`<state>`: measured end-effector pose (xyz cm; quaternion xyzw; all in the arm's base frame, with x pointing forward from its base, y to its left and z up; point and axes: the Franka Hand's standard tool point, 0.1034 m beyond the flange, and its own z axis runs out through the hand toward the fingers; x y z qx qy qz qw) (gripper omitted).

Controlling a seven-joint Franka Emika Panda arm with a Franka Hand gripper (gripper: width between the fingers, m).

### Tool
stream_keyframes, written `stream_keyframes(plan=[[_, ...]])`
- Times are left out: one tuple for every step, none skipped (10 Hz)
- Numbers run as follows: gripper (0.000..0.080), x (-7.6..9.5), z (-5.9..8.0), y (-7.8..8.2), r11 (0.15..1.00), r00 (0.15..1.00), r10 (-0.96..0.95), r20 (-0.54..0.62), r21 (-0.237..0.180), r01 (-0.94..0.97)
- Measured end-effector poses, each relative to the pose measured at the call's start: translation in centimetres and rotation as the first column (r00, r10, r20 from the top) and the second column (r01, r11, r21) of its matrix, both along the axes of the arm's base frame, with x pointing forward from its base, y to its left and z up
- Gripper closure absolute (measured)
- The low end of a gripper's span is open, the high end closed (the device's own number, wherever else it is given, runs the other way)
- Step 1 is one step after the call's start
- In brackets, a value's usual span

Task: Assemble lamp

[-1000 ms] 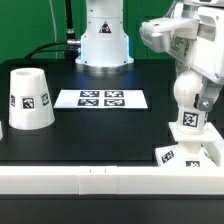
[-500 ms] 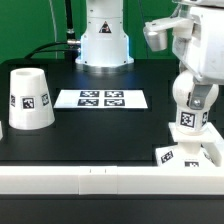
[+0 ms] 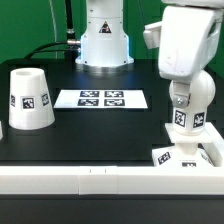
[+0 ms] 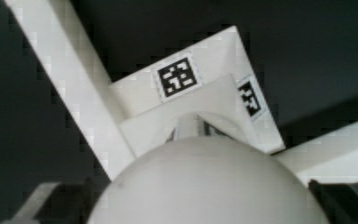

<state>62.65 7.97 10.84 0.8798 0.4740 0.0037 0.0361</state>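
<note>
The white bulb [image 3: 181, 108] stands upright on the flat square base [image 3: 190, 156] at the exterior view's right, near the table's front edge. My gripper [image 3: 182, 90] comes down from straight above and is shut on the bulb's round head, with one finger showing below the wide white hand. In the wrist view the bulb's head [image 4: 202, 180] fills the space between my dark fingers [image 4: 55, 205], and the tagged base [image 4: 179, 78] lies beneath it. My gripper [image 4: 202, 208] sits tight against both sides of the head. The tapered shade [image 3: 28, 98] stands alone at the exterior view's left.
The marker board [image 3: 102, 99] lies flat at the table's middle back. The arm's white pedestal [image 3: 103, 40] stands behind it. A white rail [image 3: 90, 180] runs along the table's front edge, close to the base.
My hand has turned about its upright axis over the bulb and now shows its narrow end. The bulb's tag has swung a little toward the exterior view's left, but the base has stayed where it was.
</note>
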Motion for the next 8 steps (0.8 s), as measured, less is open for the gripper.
stream_keyframes(plan=[[0.0223,-0.01,-0.01,0.09,0.992,0.992,-0.123,0.004,0.015,0.123],[0.0223,-0.05,-0.02,0.16,0.974,0.974,-0.225,0.004,0.022,0.225],[0.0223,-0.15,-0.03,0.15,0.954,0.955,-0.297,-0.003,0.024,0.297],[0.0223,-0.35,-0.04,0.27,0.908,0.908,-0.418,-0.02,0.034,0.418],[0.0223,-0.29,-0.03,0.36,0.871,0.872,-0.49,-0.024,0.04,0.49],[0.0223,-0.23,-0.02,0.37,0.833,0.834,-0.551,-0.025,0.047,0.552],[0.0223,-0.23,-0.01,0.41,0.798,0.799,-0.6,-0.024,0.048,0.601],[0.0223,-0.24,0.0,0.45,0.763,0.765,-0.644,-0.024,0.05,0.644]])
